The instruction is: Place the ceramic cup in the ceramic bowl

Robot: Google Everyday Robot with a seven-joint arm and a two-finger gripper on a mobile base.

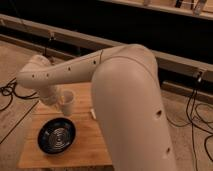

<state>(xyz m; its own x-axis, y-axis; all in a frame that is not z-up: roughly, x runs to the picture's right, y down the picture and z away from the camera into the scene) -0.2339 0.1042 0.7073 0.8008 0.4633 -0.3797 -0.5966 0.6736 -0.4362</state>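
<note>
Cream-white arm (pixel 127 100): fat rounded segments, small dark holes along shell; jaws at slim far end.

Light wooden table (pixel 92 147), black cables (pixel 7 93) at its left, more cables (pixel 196 112) at its right, long pale ledge (pixel 65 36) behind.

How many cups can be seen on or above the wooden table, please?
1. The ceramic cup is in the gripper, just behind the ceramic bowl. The arm covers part of the table, so another may be hidden.
</note>
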